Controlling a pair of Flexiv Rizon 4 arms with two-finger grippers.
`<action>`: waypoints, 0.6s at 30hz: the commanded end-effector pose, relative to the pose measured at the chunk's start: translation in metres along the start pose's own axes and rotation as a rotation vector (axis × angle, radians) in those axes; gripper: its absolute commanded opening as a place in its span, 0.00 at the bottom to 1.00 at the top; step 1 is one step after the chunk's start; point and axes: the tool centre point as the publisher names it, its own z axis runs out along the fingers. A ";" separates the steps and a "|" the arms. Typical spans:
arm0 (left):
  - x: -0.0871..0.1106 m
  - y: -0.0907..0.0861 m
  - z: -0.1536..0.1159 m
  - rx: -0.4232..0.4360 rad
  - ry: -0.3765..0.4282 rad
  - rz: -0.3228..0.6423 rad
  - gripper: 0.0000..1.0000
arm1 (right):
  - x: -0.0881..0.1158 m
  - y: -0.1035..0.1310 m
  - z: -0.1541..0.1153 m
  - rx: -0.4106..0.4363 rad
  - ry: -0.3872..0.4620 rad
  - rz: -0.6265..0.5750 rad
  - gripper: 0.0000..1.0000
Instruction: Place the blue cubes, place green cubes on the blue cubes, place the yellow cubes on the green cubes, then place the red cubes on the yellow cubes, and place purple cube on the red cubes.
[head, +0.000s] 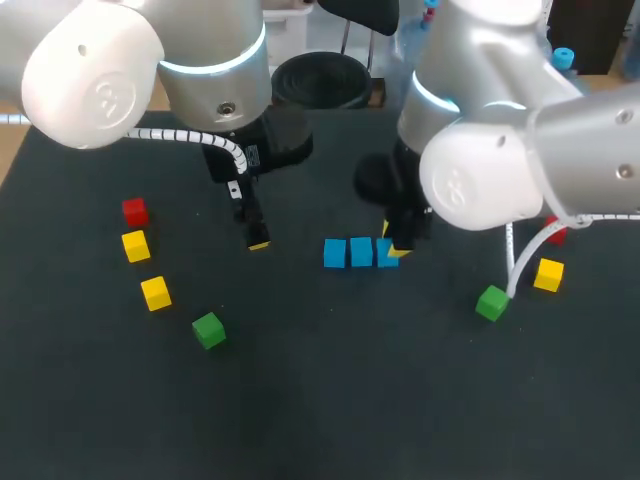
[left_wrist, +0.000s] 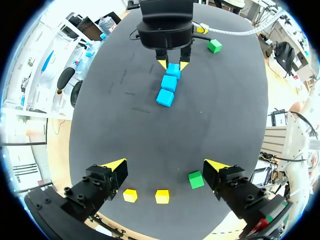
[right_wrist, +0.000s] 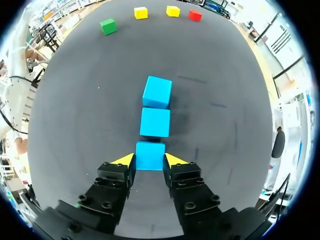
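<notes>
On the table (head: 320, 400), right gripper (right_wrist: 149, 160) clamps end blue cube (right_wrist: 150, 152) — left gripper (left_wrist: 166, 164) gapes

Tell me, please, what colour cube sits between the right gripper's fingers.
Small blue cube; best in right wrist view.

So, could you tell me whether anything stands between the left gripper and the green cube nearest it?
Nothing visible does. The left gripper hangs open over bare mat, and the green cube lies on the mat close to one of its fingers. The two yellow cubes sit off towards the other finger, clear of the path.
</notes>
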 end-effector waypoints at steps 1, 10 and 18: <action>0.000 0.000 0.000 -0.001 0.000 -0.001 1.00 | 0.000 0.001 0.002 0.018 0.011 -0.016 0.35; 0.000 0.000 0.000 -0.001 0.000 -0.001 1.00 | 0.001 0.001 0.004 0.024 0.021 -0.046 0.36; 0.000 0.000 0.000 -0.001 0.000 -0.001 1.00 | 0.002 0.000 0.007 0.030 0.025 -0.045 0.36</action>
